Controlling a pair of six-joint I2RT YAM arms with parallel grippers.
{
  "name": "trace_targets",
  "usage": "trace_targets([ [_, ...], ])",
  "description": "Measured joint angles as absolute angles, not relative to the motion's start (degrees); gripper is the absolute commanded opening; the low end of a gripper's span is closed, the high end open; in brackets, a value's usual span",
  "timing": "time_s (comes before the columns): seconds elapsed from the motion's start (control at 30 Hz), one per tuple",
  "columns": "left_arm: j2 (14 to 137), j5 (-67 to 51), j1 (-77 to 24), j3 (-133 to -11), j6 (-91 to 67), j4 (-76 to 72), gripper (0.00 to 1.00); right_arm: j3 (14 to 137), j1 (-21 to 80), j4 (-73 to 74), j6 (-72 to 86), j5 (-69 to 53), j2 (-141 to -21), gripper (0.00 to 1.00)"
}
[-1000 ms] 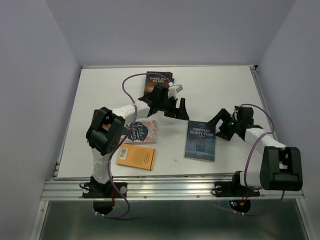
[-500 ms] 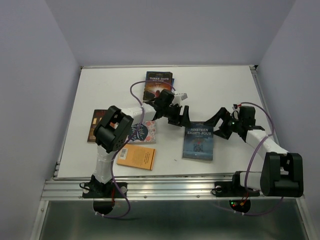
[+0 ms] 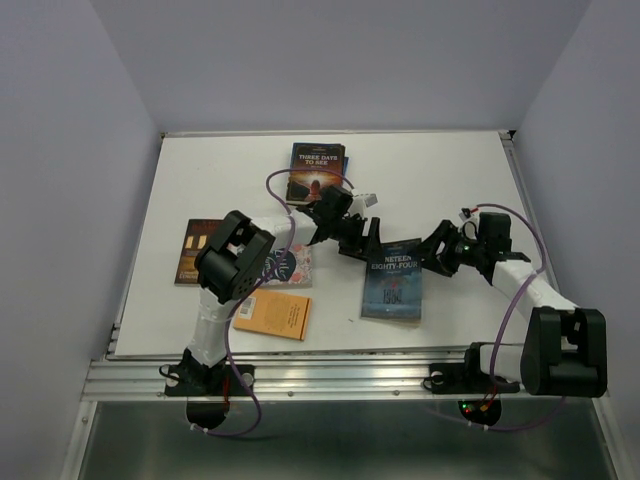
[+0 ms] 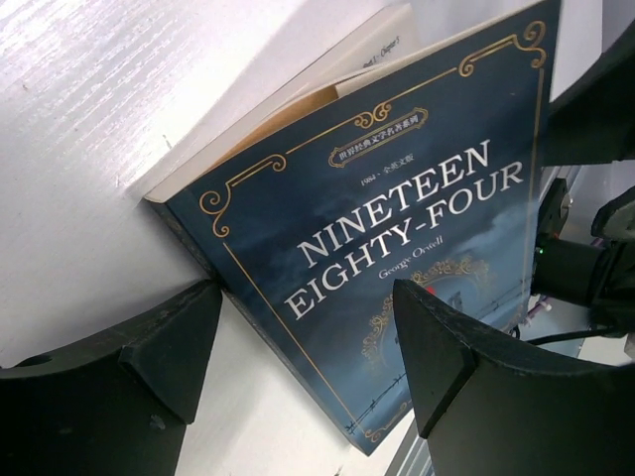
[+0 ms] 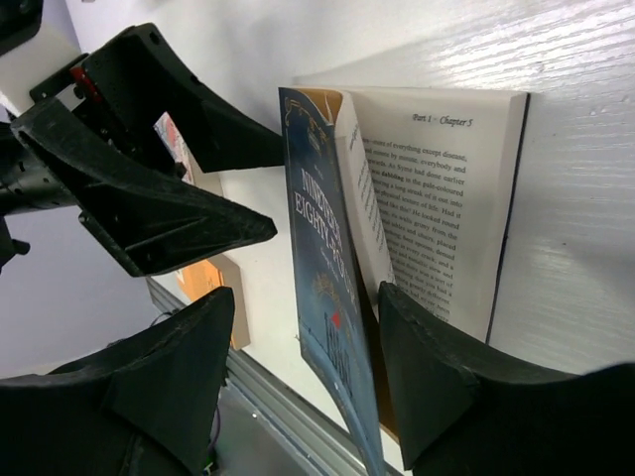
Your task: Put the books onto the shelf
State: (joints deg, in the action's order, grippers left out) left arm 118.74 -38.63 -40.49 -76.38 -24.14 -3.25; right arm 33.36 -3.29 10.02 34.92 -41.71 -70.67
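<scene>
Plainly gaping at the left gripper, facing the far edge of the Nineteen Eighty-Four book; straddling its lifted cover with the right gripper, fingers parted, not clamped.

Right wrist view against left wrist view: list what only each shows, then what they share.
Right wrist only: the chapter heading inside the blue book, and an orange book beyond. Left wrist only: the cover's full title, face on. Both: that book on the white table, between open fingers.
</scene>
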Motion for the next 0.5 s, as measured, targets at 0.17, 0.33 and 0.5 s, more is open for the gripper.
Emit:
trace_targets([
  [0.17,119.22,-39.03,-40.49,-76.38,-24.8,-3.92,0.8,33.34,-3.29,10.48,32.93,-42.89,-71.92,0.63],
  [0.33,119.79,-39.72,-40.4,-76.38,-25.69,-5.19,0.8,33.36,-1.96,11.86,30.24,-42.94,-74.22,0.59],
  [0.5,119.94,-39.75,-40.38,-76.4,-26.11,-5.93,0.8,33.56,0.23,14.09,28.23,-42.04,-75.09,0.56],
])
